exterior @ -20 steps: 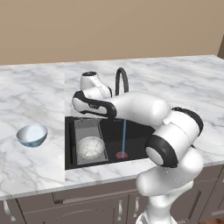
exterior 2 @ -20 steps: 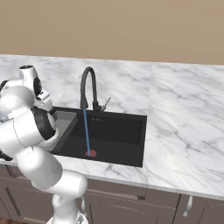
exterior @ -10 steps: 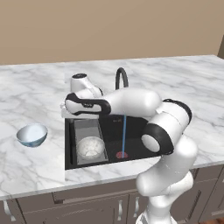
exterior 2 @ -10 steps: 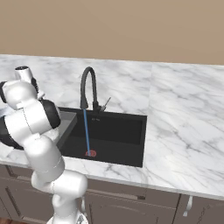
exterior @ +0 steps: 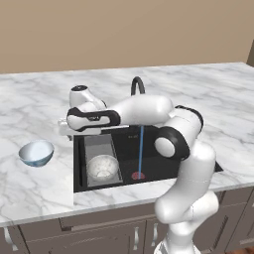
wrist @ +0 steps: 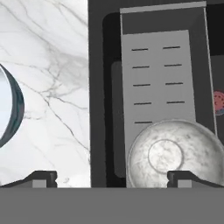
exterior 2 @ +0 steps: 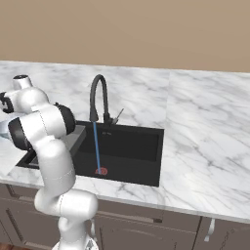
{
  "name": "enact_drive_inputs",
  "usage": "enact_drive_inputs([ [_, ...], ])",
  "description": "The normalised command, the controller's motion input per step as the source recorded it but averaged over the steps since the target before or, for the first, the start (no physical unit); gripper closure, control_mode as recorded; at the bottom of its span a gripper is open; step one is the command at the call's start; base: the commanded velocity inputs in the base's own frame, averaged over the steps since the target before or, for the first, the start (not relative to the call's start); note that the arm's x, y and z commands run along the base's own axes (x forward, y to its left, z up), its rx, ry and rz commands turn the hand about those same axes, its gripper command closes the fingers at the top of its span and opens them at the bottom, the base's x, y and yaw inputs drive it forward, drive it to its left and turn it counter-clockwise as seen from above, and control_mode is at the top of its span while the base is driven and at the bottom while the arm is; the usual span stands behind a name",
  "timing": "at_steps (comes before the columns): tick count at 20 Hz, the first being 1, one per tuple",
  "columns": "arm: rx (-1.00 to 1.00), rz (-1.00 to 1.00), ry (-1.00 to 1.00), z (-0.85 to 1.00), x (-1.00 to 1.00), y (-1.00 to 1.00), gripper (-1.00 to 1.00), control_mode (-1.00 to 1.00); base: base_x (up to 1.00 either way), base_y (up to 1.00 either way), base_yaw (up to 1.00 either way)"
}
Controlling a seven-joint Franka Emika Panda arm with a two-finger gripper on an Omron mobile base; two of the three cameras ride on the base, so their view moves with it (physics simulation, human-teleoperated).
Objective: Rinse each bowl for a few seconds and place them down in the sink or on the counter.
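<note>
the speckled bowl is seen upright on the grey ridged tray at the left end of the sink, toward the basin's front edge. the blue-sided bowl is seen upright on the worktop, near the sink's left edge and apart from it. the gripper is shown from the hand view with its fingers spread wide and nothing between them, one fingertip over the marble and the other over the rim of the speckled bowl; whether that rim is touched cannot be told. the arm is held across the sink's back left corner, the hand over the worktop edge there. a thin blue stream of water is shown falling from the black arched faucet to the red drain ring. the stream is seen to pass to the right of the tray, clear of both bowls.
</note>
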Motion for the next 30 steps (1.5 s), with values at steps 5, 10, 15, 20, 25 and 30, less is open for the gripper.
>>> enact_drive_inputs([
  [5,0.0,0.14,0.0,-0.1,0.27,0.34,-1.0,-1.0,0.0,0.0,0.0],
  [10,-0.01,0.07,-0.01,-0.04,0.11,0.35,-1.0,-1.0,0.0,0.0,0.0],
  [15,-0.05,-0.03,-0.02,0.0,-0.05,0.33,-1.0,-1.0,0.0,0.0,0.0],
  [20,-0.07,-0.09,-0.02,0.0,-0.01,0.28,-1.0,-1.0,0.0,0.0,0.0],
  [25,-0.05,-0.1,-0.01,0.0,0.0,0.23,-1.0,-1.0,0.0,0.0,0.0],
  [30,-0.01,-0.1,0.0,0.0,-0.01,0.2,-1.0,-1.0,0.0,0.0,0.0],
])
